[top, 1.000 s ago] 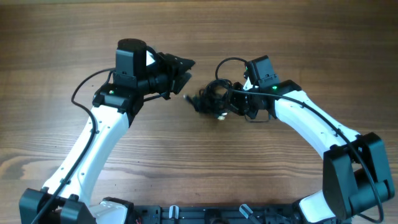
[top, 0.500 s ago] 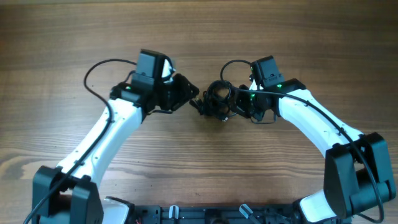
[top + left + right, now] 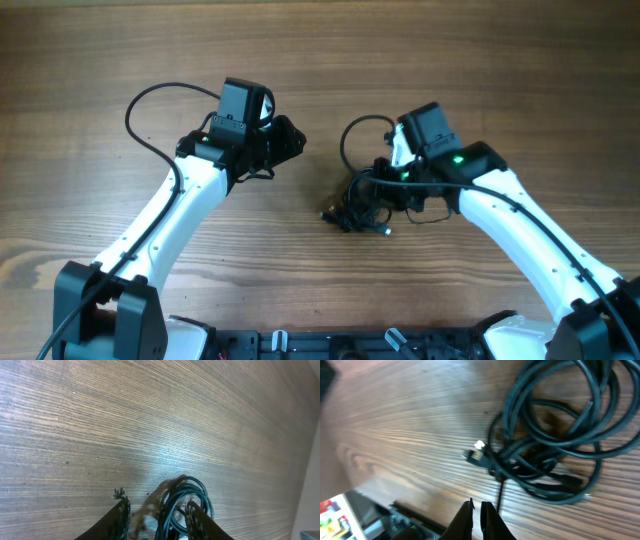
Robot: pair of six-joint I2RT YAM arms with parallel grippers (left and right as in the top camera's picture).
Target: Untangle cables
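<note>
- Two robot arms rise from the near edge of the wooden table (image 3: 480, 60), one on each side, and both bend in toward the middle.
- One tangle of cables (image 3: 358, 207) hangs from the right gripper over the tabletop a little right of centre, nearer the near edge than the far one. It is a single loose bundle of thin dark loops. How many separate cords make it up cannot be told.
- Two plug ends stick out of the bundle in the overhead view: a dark one on its left side and a light-tipped one (image 3: 386, 231) at its near right.
- The right gripper (image 3: 476, 507) is touching the right side of the tangle. Its two fingers are pressed almost together, leaving only a thin slit, and one thin strand runs from the loops to their tips, so it appears pinched there.
- In the right wrist view, a small plug with a white tip (image 3: 478, 446) sits at the left of the bundle.
- The left gripper (image 3: 292, 142) is farther back and left of centre, well apart from the tangle. Its two fingers (image 3: 121, 517) stand apart with a clear gap and grip nothing.
- Two thicker wires loop off the arms, one behind the left arm (image 3: 150, 100) and one behind the right (image 3: 350, 140).
</note>
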